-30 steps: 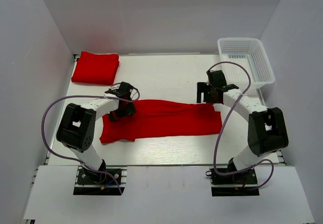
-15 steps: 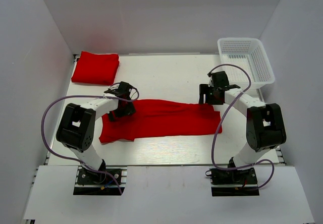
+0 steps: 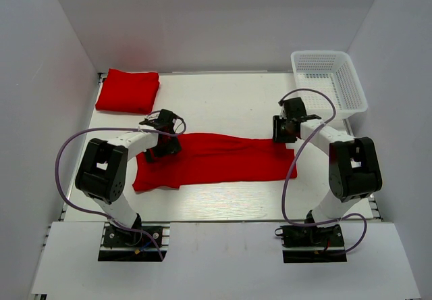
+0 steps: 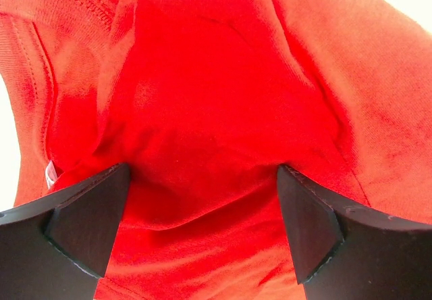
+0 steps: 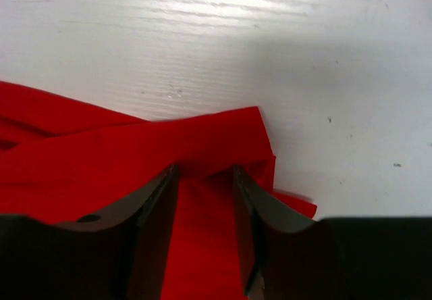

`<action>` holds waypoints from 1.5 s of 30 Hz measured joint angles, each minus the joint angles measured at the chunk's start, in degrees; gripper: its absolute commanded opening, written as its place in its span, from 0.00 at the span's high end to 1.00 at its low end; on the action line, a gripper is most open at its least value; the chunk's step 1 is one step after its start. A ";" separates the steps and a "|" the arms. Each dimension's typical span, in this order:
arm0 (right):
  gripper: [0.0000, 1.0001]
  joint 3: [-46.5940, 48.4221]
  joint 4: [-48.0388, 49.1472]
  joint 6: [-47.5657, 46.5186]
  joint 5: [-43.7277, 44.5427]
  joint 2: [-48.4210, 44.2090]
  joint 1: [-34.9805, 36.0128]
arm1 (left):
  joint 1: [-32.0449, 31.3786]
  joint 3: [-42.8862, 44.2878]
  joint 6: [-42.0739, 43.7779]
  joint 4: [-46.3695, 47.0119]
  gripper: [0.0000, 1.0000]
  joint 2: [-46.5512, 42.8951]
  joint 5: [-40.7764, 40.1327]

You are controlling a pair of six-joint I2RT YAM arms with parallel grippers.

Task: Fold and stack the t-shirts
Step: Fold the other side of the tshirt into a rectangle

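A red t-shirt (image 3: 216,159) lies spread mid-frame on the bench (image 3: 223,101), with a folded t-shirt (image 3: 128,90) at upper left. The left jaws gape wide over the spread one's left end, holding nothing. The right jaws sit half-closed astride its right corner, and I cannot tell whether they grip it.

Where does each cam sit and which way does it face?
Top external: above and behind the bases, looking down at the table; shows left arm, right arm, spread t-shirt, folded t-shirt, mesh basket.
Left wrist: on the left arm, looking down between the open left jaws at crumpled red fabric.
Right wrist: on the right arm, looking down past the right jaws, which straddle the shirt's corner; table beyond.
Shared: all three see the spread t-shirt.
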 measured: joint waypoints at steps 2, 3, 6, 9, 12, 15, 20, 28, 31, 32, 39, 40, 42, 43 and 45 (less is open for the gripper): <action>0.51 -0.79 -0.39 -0.04 1.40 0.00 0.02 | 0.00 0.00 0.04 0.02 0.00 0.00 0.02; 0.45 -1.01 -0.79 0.00 1.97 0.00 0.02 | 0.00 0.00 0.04 0.02 0.00 0.00 0.02; 0.40 -1.07 -1.46 0.04 3.37 0.26 0.02 | 0.00 0.00 0.13 0.02 0.00 0.00 0.00; 0.43 -1.07 -1.46 0.02 3.78 0.42 0.02 | 0.00 0.00 0.22 0.04 0.00 0.00 0.02; 0.63 -1.09 -1.36 -0.04 3.76 0.42 0.02 | 0.00 0.00 0.26 0.04 0.00 0.00 0.02; 0.85 -1.11 -1.20 -0.17 3.32 0.42 0.02 | 0.00 0.00 0.26 0.04 0.00 -0.02 0.02; 1.00 -1.95 -0.46 0.11 2.08 0.07 0.02 | 0.07 0.00 0.37 0.02 0.00 -0.07 -0.02; 1.00 -6.14 2.54 -1.31 -0.24 -8.39 0.02 | 0.09 0.17 0.81 -0.09 0.00 -0.11 -0.11; 1.00 -6.56 4.98 -3.52 -2.78 -12.74 0.02 | 0.22 0.81 1.27 -0.76 0.00 0.20 -0.15; 1.00 -6.45 5.68 -4.35 -3.41 -13.40 0.02 | 0.26 0.90 1.42 -0.87 0.00 0.22 -0.15; 1.00 -4.07 8.90 -12.11 -5.42 -12.28 0.00 | 0.50 2.05 2.16 -1.20 0.00 1.07 -0.15; 1.00 -4.09 9.70 -13.92 -5.75 -12.24 0.00 | 0.50 2.23 2.36 -1.27 0.00 1.20 -0.15; 1.00 -4.13 11.34 -17.09 -6.43 -12.28 -0.02 | 0.50 2.71 2.45 -1.38 0.00 1.64 -0.20; 1.00 -4.35 12.81 -18.67 -6.73 -12.37 -0.02 | 0.55 2.99 2.56 -1.36 0.00 1.90 -0.17; 1.00 -5.35 15.08 -21.22 -6.67 -13.07 -0.02 | 0.72 3.26 2.62 -1.31 0.00 2.05 -0.17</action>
